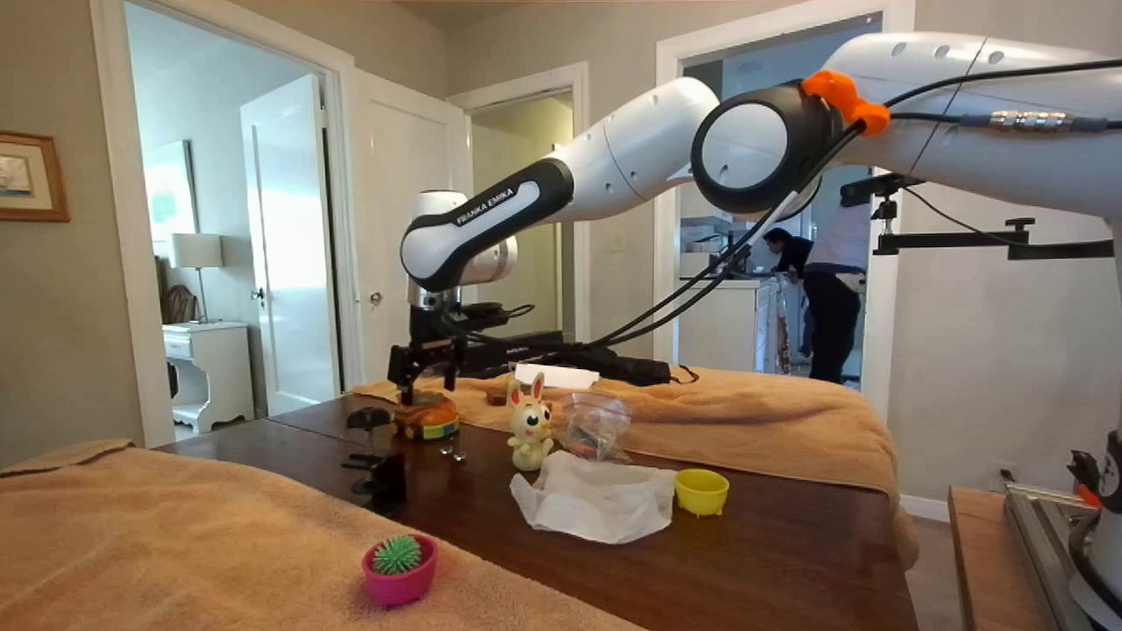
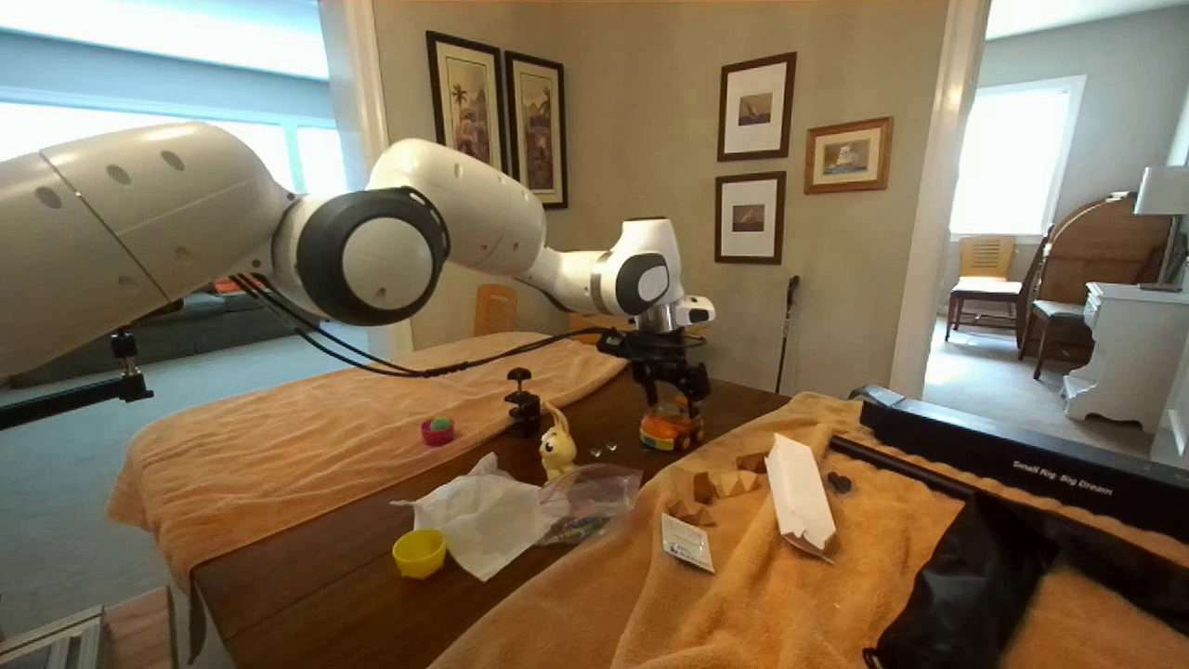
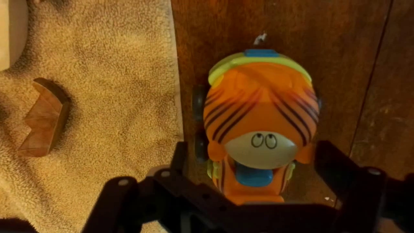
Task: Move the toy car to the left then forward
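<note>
A dark wooden table stands before pale walls, with tan towels spread along both long sides, perhaps to mark off the bare strip between for work. From the left in an exterior view, a black clamp stands beside the nearer towel; what it serves there, I cannot tell. A pink bowl rests on that towel, cupping a green spiky ball, likely so it won't roll. Next comes the toy car, on bare wood just beside the farther towel's edge. Over it hangs the gripper, pointing down; in the wrist view its fingers are spread, one to each side of the car, which would suit closing on its flanks to take it left and forward. Whether either finger touches it, I cannot tell. Rightward, a rabbit figure stands upright, then a clear bag, a crumpled white sheet and a yellow bowl, all apart from the car, presumably leaving it room to travel.
</note>
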{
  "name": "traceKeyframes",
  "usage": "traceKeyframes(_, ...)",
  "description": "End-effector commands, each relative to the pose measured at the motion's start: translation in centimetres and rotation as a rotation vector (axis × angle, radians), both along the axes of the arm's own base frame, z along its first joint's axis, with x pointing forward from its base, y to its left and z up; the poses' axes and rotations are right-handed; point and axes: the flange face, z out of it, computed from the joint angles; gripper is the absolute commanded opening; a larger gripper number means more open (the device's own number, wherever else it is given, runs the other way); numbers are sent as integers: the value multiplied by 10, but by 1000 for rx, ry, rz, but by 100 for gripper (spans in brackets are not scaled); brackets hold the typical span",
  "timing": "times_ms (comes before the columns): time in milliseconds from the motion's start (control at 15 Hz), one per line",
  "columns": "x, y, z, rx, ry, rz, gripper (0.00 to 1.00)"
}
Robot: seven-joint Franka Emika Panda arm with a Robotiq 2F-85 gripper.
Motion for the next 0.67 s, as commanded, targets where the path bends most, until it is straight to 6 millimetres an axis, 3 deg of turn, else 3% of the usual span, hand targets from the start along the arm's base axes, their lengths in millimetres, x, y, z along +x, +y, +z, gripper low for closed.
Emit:
traceKeyframes(0, 5, -2, -8, 32, -21, 21, 100)
traceKeyframes(467, 6, 2, -22, 38, -51, 68, 100)
traceKeyframes(533, 6, 2, -23, 38, -50, 71, 78)
traceKeyframes(600, 6, 1, -25, 36, -50, 74, 74)
